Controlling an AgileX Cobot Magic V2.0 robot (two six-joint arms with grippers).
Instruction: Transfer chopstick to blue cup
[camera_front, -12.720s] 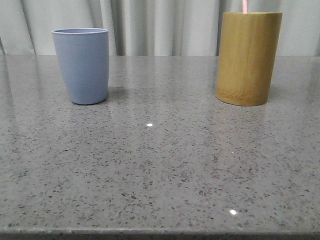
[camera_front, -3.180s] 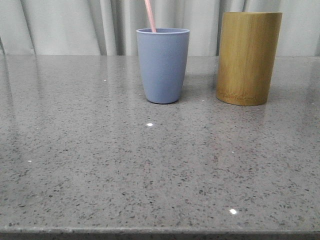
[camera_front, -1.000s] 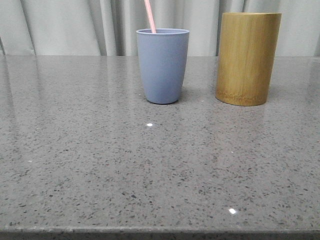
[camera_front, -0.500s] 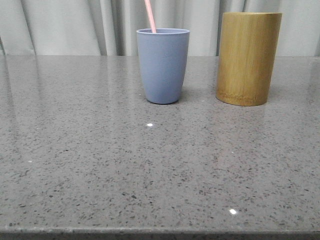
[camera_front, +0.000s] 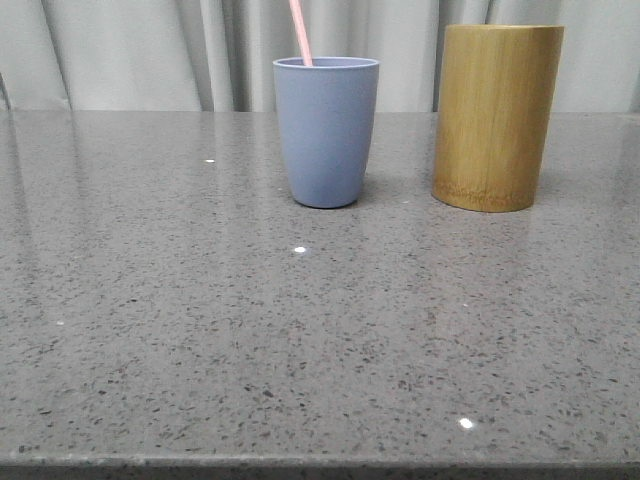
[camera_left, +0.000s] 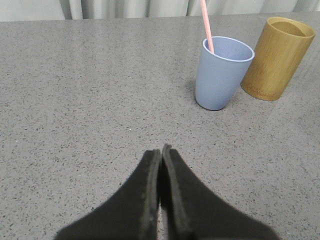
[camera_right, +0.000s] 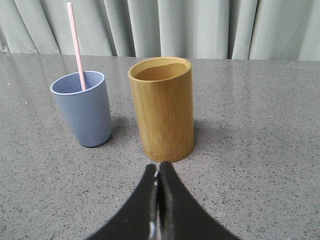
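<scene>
The blue cup (camera_front: 327, 130) stands upright on the grey stone table, left of a bamboo cylinder (camera_front: 497, 116). One pale pink chopstick (camera_front: 300, 32) leans inside the cup, its top running out of the front view. The same cup (camera_left: 222, 73) and chopstick (camera_left: 206, 25) show in the left wrist view, far ahead of my left gripper (camera_left: 160, 151), which is shut and holds nothing. In the right wrist view my right gripper (camera_right: 158, 167) is shut and empty, just short of the bamboo cylinder (camera_right: 162, 107), with the cup (camera_right: 83, 107) and chopstick (camera_right: 75, 44) beside it.
The bamboo cylinder looks empty from above. A grey speckled table (camera_front: 300, 350) stretches from the cups to its front edge. Pale curtains (camera_front: 150, 50) hang behind the table. Neither arm shows in the front view.
Since 12.7 s ago the blue cup has shifted right toward the bamboo cylinder, and the chopstick has passed from the cylinder into the cup. Nothing has moved in the last second.
</scene>
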